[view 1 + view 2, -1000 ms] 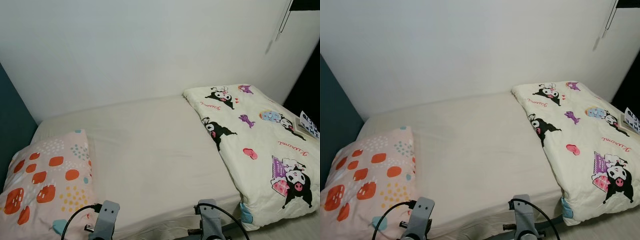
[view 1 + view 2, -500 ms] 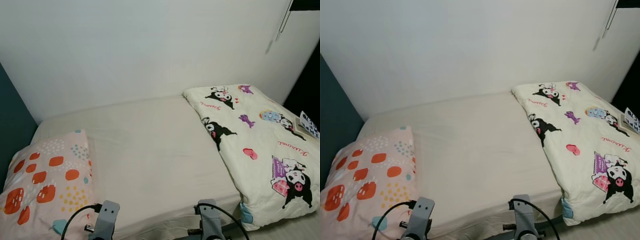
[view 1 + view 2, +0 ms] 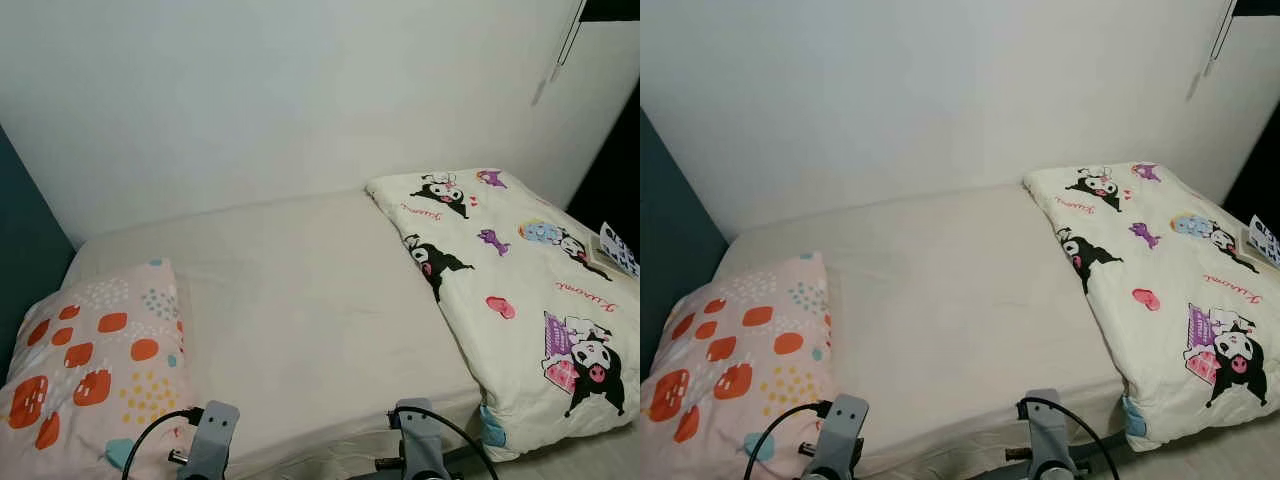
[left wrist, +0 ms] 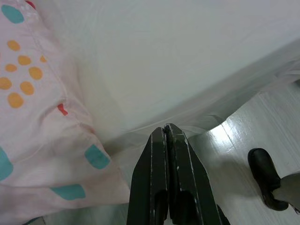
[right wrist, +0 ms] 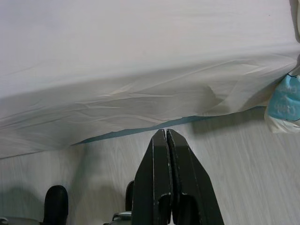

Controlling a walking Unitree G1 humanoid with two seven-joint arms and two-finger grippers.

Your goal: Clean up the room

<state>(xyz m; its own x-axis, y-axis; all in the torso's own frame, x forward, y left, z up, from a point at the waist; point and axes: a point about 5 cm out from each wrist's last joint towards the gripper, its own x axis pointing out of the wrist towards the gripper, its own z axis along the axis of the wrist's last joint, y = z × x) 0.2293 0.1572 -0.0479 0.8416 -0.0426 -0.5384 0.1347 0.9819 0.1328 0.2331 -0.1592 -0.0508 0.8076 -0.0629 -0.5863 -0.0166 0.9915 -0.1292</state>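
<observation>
You see 2 silver-grey wrist brackets at the head view's lower edge, each with a looping black cable. Each wrist camera shows you a hand, left hand (image 4: 167,129) and right hand (image 5: 165,133), of 2 long, tapering glossy black fingers pressed together.

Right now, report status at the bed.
Left gripper and right gripper shut, empty, low at bed edge. Cartoon-print cream quilt folded right; dotted pink pillow left. White sheet between.

The only writing sits on the cartoon-printed quilt (image 3: 510,290) spread over the right side of the bed (image 3: 300,310): short red cursive words beside the black-and-white cartoon figures, repeated in several spots. The script is too small and blurred to read for certain.
</observation>
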